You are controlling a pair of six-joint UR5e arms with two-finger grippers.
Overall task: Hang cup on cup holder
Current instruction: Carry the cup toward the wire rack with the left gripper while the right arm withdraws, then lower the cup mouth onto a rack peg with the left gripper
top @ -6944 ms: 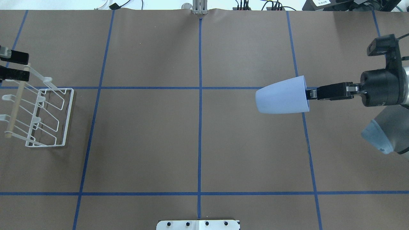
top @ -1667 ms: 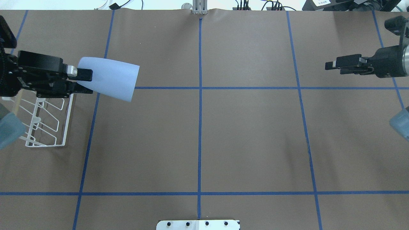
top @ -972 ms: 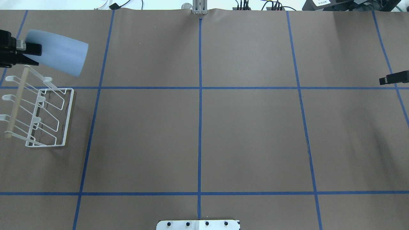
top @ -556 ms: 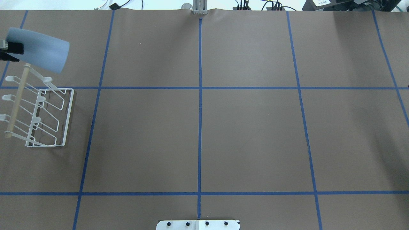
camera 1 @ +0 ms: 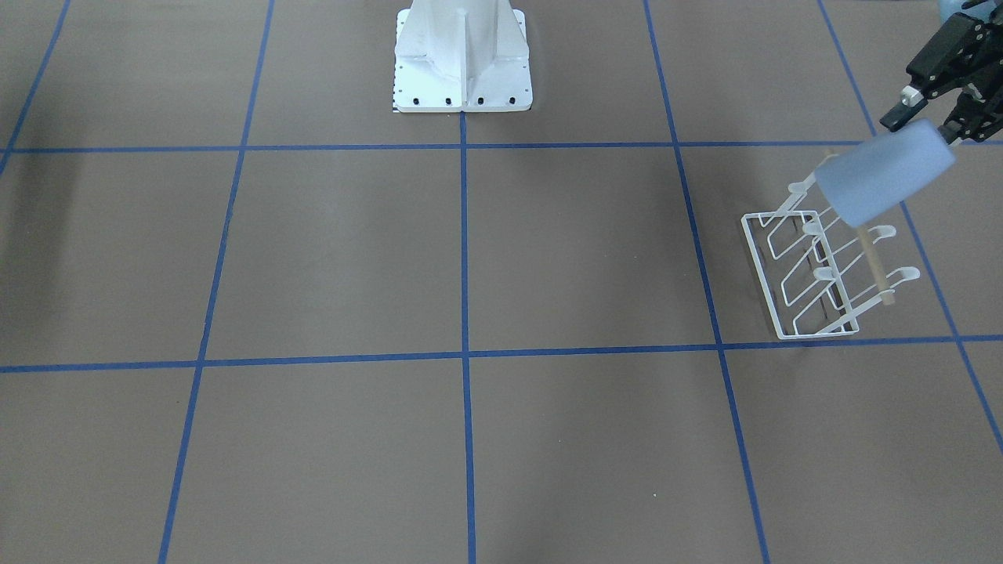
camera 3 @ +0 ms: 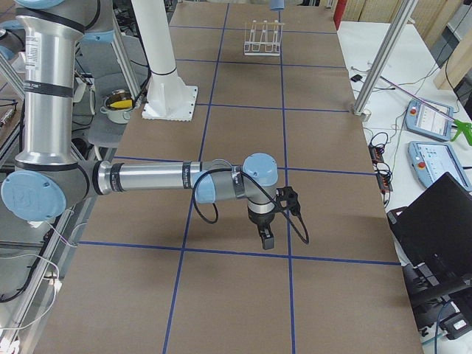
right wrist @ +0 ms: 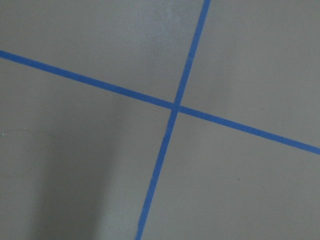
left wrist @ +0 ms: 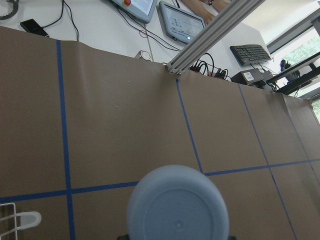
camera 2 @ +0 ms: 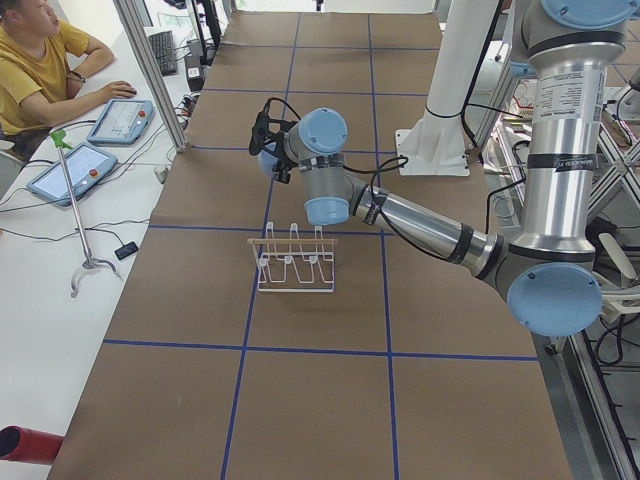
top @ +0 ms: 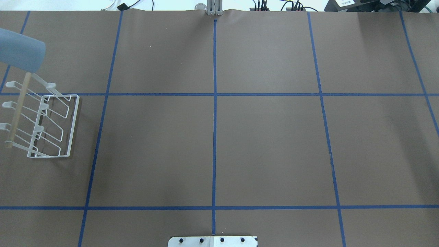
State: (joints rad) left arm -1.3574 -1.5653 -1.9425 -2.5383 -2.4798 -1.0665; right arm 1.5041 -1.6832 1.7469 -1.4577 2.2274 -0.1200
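The light blue cup (camera 1: pixel 881 176) is held tilted in the air by its narrow end in my left gripper (camera 1: pixel 929 125), which is shut on it. Its mouth points down towards the far end of the white wire cup holder (camera 1: pixel 815 274). In the overhead view the cup (top: pixel 20 51) sits at the left edge, over the far end of the holder's wooden rod (top: pixel 19 106); the gripper is out of frame. The left wrist view shows the cup's base (left wrist: pixel 177 207). My right gripper (camera 3: pixel 265 237) points down over bare table; I cannot tell whether it is open.
The brown table is marked with blue tape lines (top: pixel 214 94). The robot's white base plate (camera 1: pixel 462 70) is at the middle of the near side. An operator (camera 2: pixel 40 60) and tablets are beyond the far edge.
The left gripper has carried the cup further left, over the rack's end, and has left the overhead view. The right gripper, which held the cup earlier, has withdrawn off the right edge.
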